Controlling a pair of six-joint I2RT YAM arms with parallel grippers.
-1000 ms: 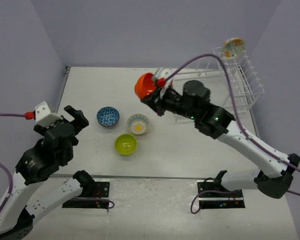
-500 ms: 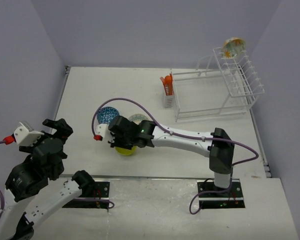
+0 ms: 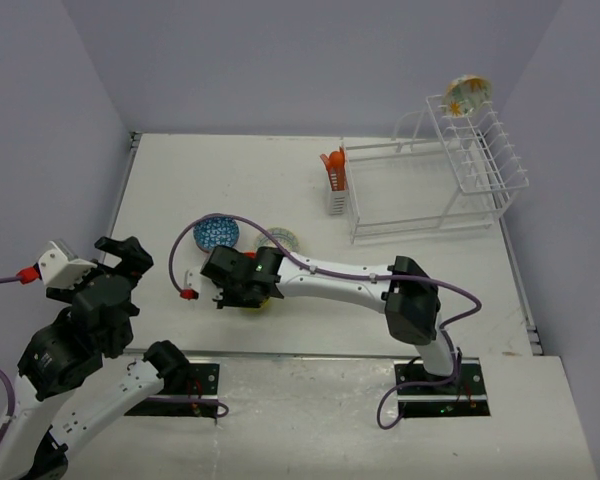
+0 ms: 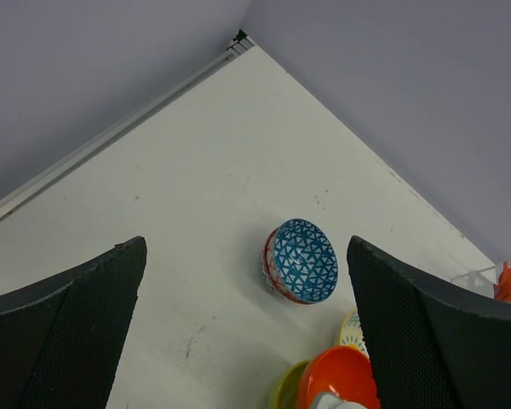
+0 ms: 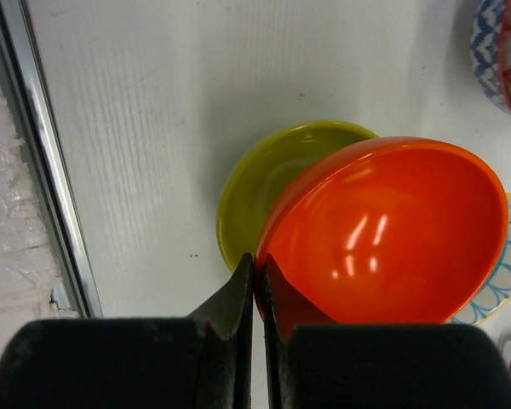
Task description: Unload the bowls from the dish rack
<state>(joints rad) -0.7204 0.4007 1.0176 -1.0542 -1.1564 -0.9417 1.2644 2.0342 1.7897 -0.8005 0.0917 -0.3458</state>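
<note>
Orange bowl (image 5: 392,230) is pinched by its rim between my right gripper's (image 5: 254,281) closed fingers, tilted over the lime-green bowl (image 5: 264,187). Just beyond the lime-green bowl sit the blue-patterned bowl (image 4: 300,262) and a cream bowl (image 3: 280,238). Well to its right stands the dish rack (image 3: 420,200), one last bowl (image 3: 468,92) perched on its raised end. My left gripper (image 3: 130,252), left of the lime-green bowl, hangs wide open, holding nothing.

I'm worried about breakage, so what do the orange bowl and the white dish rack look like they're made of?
The orange bowl looks like glossy plastic or glazed ceramic: smooth, with sharp bright highlights inside; the look leaves it open. The dish rack seems to be white-coated metal wire: thin straight rods, evenly white.
</note>
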